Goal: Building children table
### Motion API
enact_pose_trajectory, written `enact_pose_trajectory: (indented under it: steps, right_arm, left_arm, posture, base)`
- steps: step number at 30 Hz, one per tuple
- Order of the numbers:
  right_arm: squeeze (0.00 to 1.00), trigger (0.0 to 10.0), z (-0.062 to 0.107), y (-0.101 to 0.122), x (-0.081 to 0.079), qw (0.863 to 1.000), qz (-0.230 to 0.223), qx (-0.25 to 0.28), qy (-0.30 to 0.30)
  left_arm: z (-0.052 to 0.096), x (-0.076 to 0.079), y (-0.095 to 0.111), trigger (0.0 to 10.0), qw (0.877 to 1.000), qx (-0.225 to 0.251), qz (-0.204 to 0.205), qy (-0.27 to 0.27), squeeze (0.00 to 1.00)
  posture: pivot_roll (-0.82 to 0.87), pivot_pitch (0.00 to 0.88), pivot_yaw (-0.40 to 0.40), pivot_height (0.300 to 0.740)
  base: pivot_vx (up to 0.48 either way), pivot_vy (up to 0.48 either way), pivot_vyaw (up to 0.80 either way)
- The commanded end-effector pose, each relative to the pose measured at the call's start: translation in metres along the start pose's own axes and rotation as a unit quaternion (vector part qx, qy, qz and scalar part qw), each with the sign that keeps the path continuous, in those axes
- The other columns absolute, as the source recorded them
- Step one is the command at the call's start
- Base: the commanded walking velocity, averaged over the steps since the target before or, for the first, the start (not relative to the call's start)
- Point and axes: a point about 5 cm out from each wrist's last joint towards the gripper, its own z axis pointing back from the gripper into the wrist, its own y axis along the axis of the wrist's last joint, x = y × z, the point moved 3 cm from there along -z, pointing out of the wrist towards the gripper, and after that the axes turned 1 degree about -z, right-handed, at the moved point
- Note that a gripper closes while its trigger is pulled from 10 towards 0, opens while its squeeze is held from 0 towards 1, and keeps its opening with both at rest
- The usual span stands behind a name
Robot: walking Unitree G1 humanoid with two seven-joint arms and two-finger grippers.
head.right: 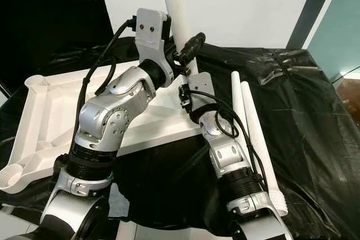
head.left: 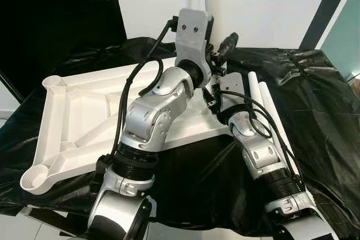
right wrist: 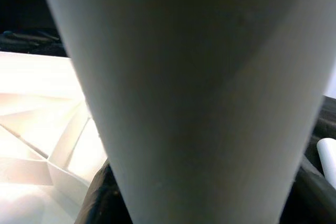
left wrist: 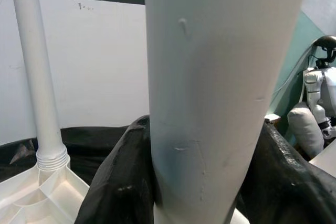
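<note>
Left eye view: white plastic table panel (head.left: 84, 117) lies underside up, ribs and round corner sockets showing, on a black sheet (head.left: 315, 116).
Upright leg (head.right: 175, 5): white tube standing at the panel's near right corner, both arms raised to it.
Left gripper (head.left: 198, 54): jaws clasped around the upright leg, seen close in its wrist view (left wrist: 210, 98).
Right gripper (head.right: 186, 87): at the same leg; whether its jaws grip cannot be told.
Spare legs (head.right: 253, 139): two tubes lying side by side, right of the panel.
Left wrist view: second leg (left wrist: 39, 87) already seated in a threaded socket; another robot (left wrist: 320, 93) stands beyond.
</note>
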Motion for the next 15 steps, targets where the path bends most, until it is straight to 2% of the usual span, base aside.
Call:
enact_pose_trajectory:
  steps: [1, 5, 7, 8, 9, 12, 13, 15]
  right_arm:
    - [0.00, 0.0, -0.0016, 0.0033, -0.0133, 1.000, 0.006, 0.008, 0.021]
    - [0.00, 0.0, -0.0008, 0.0035, -0.0151, 1.000, 0.004, 0.009, 0.024]
    - [0.00, 0.0, 0.0007, 0.0019, -0.0162, 1.000, -0.012, 0.004, 0.024]
    - [0.00, 9.9, 0.0014, 0.0011, -0.0152, 0.999, -0.030, 0.001, 0.018]
    - [0.00, 10.0, 0.0019, 0.0005, -0.0142, 0.999, -0.049, -0.003, 0.012]
    - [0.00, 10.0, 0.0024, 0.0005, -0.0132, 0.998, -0.066, -0.005, 0.007]
    - [0.00, 10.0, 0.0029, 0.0001, -0.0106, 0.996, -0.090, -0.008, -0.003]
    - [0.00, 10.0, 0.0030, -0.0010, -0.0084, 0.995, -0.101, -0.011, -0.011]
  left_arm:
    - [-0.0066, 0.0236, -0.0017, 10.0, 0.999, -0.006, 0.010, -0.049, 0.00]
    - [-0.0069, 0.0229, -0.0018, 10.0, 0.999, -0.006, 0.006, -0.048, 0.00]
    - [-0.0069, 0.0219, -0.0023, 10.0, 0.999, -0.006, 0.003, -0.046, 0.00]
    - [-0.0065, 0.0211, -0.0020, 10.0, 0.999, -0.005, 0.008, -0.046, 0.78]
    - [-0.0060, 0.0201, -0.0016, 10.0, 0.999, -0.003, 0.010, -0.045, 1.00]
    - [-0.0055, 0.0190, -0.0012, 10.0, 0.999, -0.003, 0.010, -0.044, 1.00]
    - [-0.0037, 0.0162, -0.0002, 10.0, 0.999, -0.001, -0.002, -0.042, 0.00]
    - [-0.0026, 0.0152, -0.0001, 10.0, 0.999, 0.000, -0.005, -0.042, 0.00]
  posture:
    - [-0.03, 0.000, 0.018, 0.740]
    - [-0.03, 0.000, 0.020, 0.740]
    - [-0.03, 0.000, 0.020, 0.740]
    - [-0.03, 0.000, 0.020, 0.740]
    - [-0.03, 0.000, 0.020, 0.740]
    - [-0.03, 0.000, 0.020, 0.740]
    - [-0.03, 0.000, 0.019, 0.740]
    - [-0.03, 0.000, 0.019, 0.740]
  base:
    - [0.000, 0.000, 0.00]
    - [0.000, 0.000, 0.00]
    - [0.000, 0.000, 0.00]
    - [0.000, 0.000, 0.00]
    - [0.000, 0.000, 0.00]
    - [0.000, 0.000, 0.00]
    - [0.000, 0.000, 0.00]
    - [0.000, 0.000, 0.00]
